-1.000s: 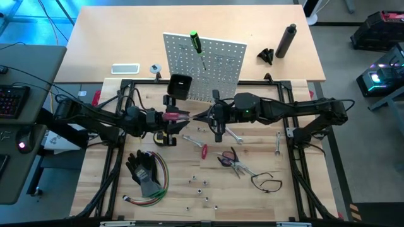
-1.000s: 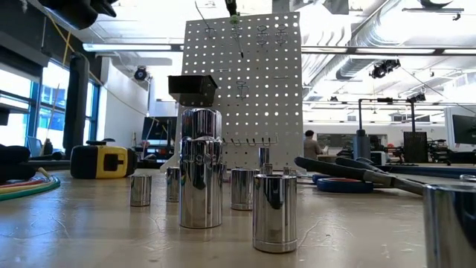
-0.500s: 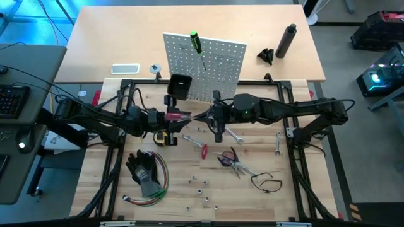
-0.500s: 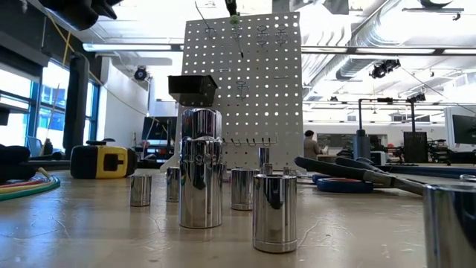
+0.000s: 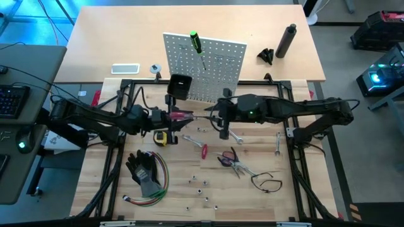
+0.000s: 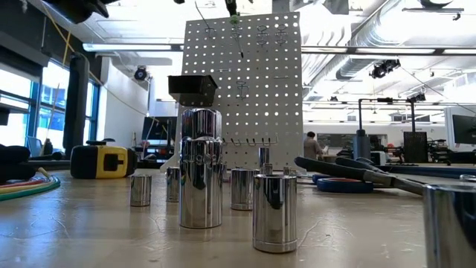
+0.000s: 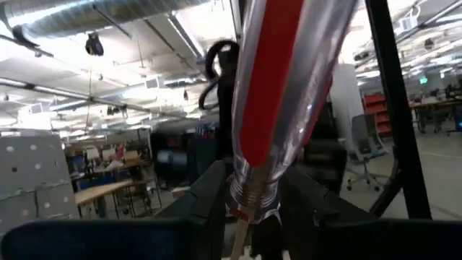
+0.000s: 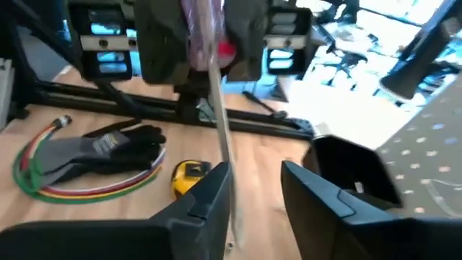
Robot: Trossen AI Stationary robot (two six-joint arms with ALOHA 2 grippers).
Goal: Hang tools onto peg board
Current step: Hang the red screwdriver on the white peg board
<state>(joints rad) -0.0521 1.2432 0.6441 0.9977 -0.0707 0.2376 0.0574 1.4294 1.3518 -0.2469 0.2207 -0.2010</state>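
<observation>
Now my right claw [image 5: 222, 118] has let go, fingers spread. My left claw [image 5: 169, 116] pinches the red screwdriver [image 5: 181, 115]. Next I pass it to my right claw.

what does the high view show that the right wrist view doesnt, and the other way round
Only the high view shows the green screwdriver hung on the peg board, plus the pliers and black loop on the table. Only the right wrist view shows the right gripper open, the shaft beside one finger. Both show the left gripper holding the red-handled screwdriver, the gloves and the tape measure.
</observation>
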